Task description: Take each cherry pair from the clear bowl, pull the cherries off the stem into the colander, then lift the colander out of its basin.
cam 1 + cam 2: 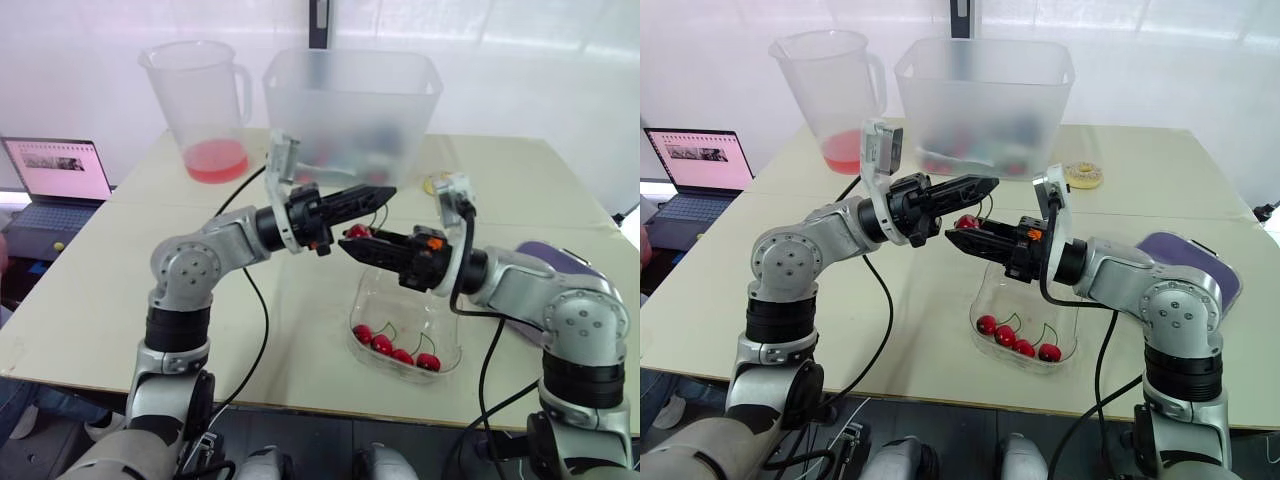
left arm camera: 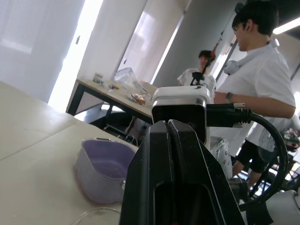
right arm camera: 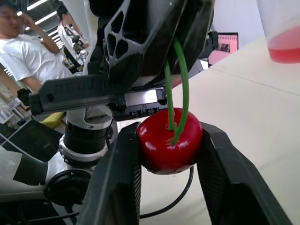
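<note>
1. The right end effector (image 1: 347,243) is closed on one red cherry (image 3: 165,148), squeezed between its two black fingers.
2. The left end effector (image 1: 390,191) is pinched narrow on the green stem (image 3: 184,79), which runs up from that cherry into its tips. The pair is therefore out of the clear bowl (image 1: 442,318) and held between both arms, but the cherry is not yet pulled off.
3. I cannot tell whether the second cherry of this pair is still on the stem; the wrist view shows two green strands meeting at the one held fruit.
4. The held pair hangs above the bench (image 1: 300,335), over the far edge of the clear bowl and short of the frosted basin (image 1: 350,90). Judging from that, a pull made here would not drop fruit into the colander (image 1: 975,158), so the arms probably need to carry it farther first.
5. Through the basin's cloudy wall there are dark and reddish shapes low down, likely the colander with some cherries already in it, though the count cannot be read.
6. About four remaining cherries (image 1: 402,356) with stems lie in the near end of the clear bowl, so at least two more pairs are left.
7. The colander sits inside its basin; the final lift is not done. Overall the task looks roughly midway.
</note>
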Action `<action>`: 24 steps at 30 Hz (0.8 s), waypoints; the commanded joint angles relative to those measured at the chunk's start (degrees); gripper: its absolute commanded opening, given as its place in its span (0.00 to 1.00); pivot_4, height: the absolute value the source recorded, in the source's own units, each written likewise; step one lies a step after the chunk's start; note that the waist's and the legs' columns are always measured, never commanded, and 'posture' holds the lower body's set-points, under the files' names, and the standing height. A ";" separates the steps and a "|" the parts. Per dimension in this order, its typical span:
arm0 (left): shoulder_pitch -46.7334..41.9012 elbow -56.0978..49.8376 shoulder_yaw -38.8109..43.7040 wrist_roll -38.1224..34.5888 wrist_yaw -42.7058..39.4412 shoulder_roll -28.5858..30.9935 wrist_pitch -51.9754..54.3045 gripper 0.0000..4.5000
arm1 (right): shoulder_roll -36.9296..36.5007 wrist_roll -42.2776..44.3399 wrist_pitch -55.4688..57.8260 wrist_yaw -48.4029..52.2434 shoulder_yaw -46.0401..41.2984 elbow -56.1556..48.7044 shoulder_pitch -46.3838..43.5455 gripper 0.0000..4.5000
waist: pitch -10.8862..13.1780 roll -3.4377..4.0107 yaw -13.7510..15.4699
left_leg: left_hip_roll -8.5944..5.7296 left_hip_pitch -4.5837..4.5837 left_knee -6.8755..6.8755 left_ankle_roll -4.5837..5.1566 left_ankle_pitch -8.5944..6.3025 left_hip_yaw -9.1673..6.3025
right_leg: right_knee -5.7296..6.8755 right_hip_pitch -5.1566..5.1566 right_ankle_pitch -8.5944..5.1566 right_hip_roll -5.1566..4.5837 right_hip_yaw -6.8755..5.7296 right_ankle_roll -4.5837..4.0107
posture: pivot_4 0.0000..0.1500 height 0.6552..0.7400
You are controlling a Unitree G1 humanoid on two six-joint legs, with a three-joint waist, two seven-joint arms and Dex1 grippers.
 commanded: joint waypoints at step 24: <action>-1.06 -1.27 -0.23 -0.51 -0.97 0.58 -1.74 0.00 | -6.49 0.08 1.09 -1.71 7.00 -3.15 4.44 0.20 | 0.00 0.00 0.00 | 0.02 0.00 -0.01 0.03 -0.01 -0.01 | -0.02 0.00 0.00 0.00 0.01 0.00 | 1.00 0.62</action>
